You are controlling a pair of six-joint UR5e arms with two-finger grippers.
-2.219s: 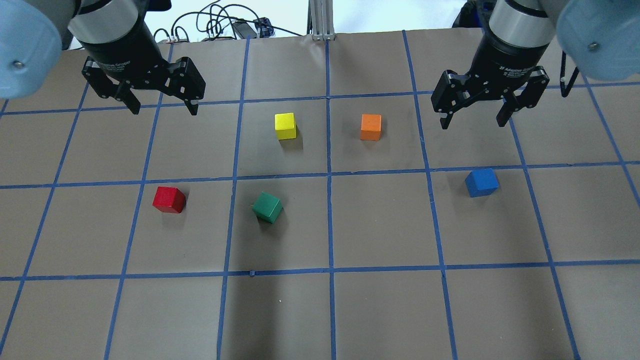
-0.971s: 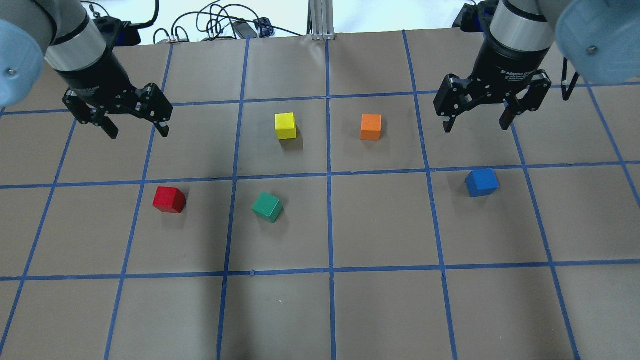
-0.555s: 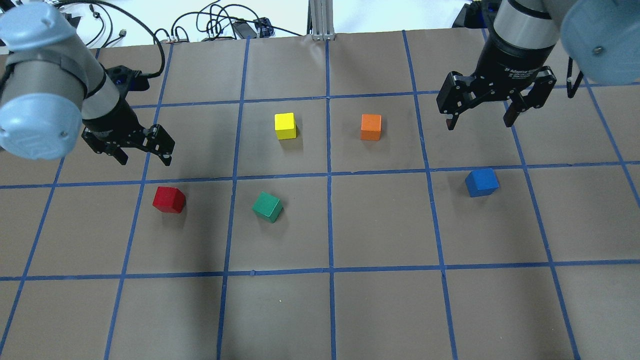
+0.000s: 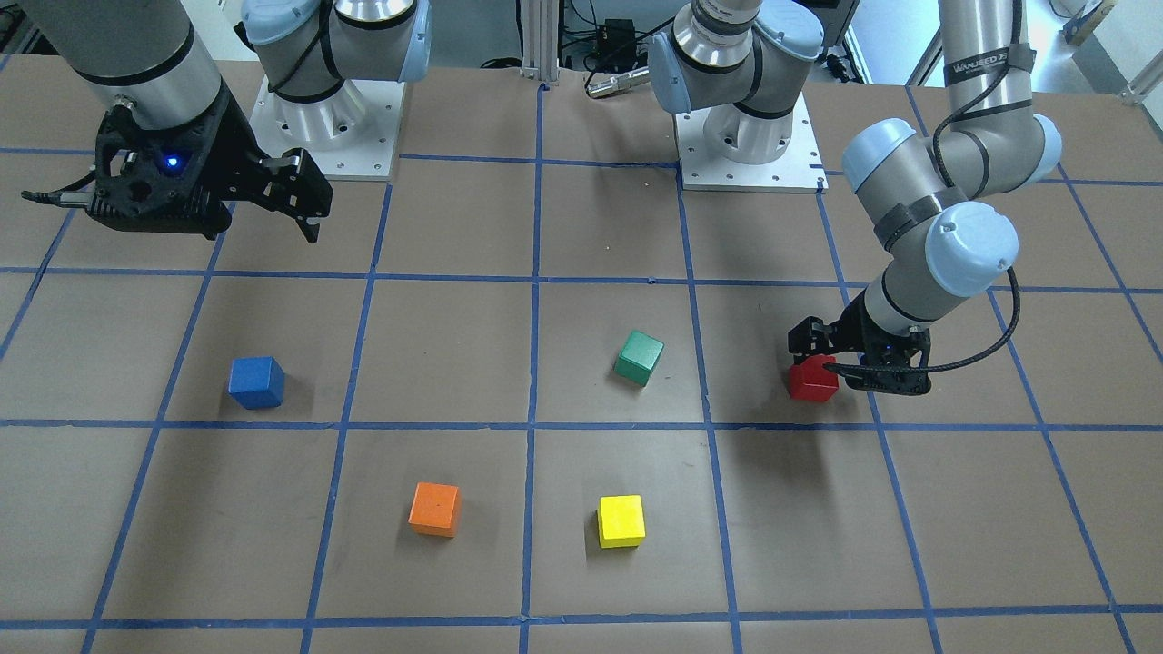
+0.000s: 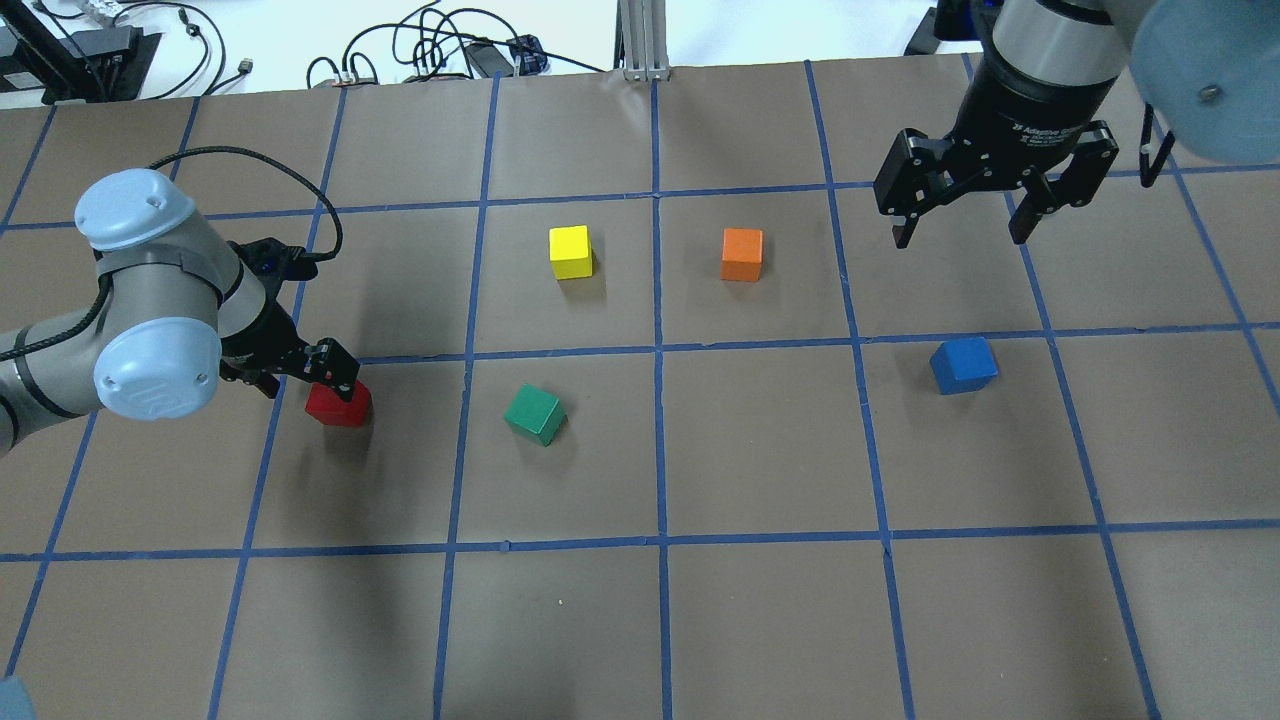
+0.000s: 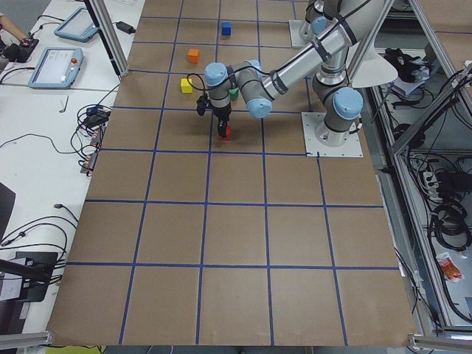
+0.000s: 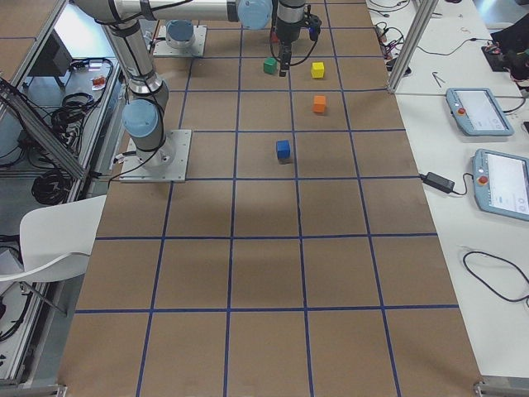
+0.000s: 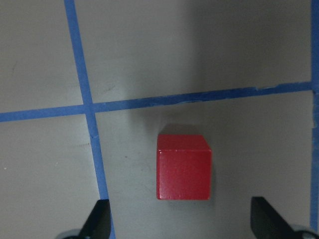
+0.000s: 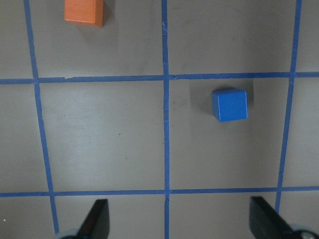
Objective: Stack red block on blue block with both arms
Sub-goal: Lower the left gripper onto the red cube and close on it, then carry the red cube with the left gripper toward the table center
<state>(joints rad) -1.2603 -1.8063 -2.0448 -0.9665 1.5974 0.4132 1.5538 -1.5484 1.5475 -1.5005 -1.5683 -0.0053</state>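
Note:
The red block [image 5: 338, 407] sits on the brown table at the left; it also shows in the front view [image 4: 811, 381] and the left wrist view [image 8: 183, 167]. My left gripper [image 5: 305, 383] is open, low and right at the block, which lies centred between the fingertips [image 8: 99, 219] and slightly ahead of them. The jaws do not touch it. The blue block [image 5: 963, 364] sits alone at the right, also in the front view [image 4: 256, 381] and the right wrist view [image 9: 229, 104]. My right gripper [image 5: 960, 228] is open and empty, high and behind the blue block.
A green cube [image 5: 535, 414] lies right of the red block. A yellow cube [image 5: 570, 252] and an orange cube [image 5: 741, 254] stand further back in the middle. Blue tape lines grid the table [image 5: 760, 620]. Cables lie beyond the far edge.
My left arm has swung down and forward from the back left, bringing its open gripper to the red block. My right gripper has shifted slightly back and stayed open. No block has moved.

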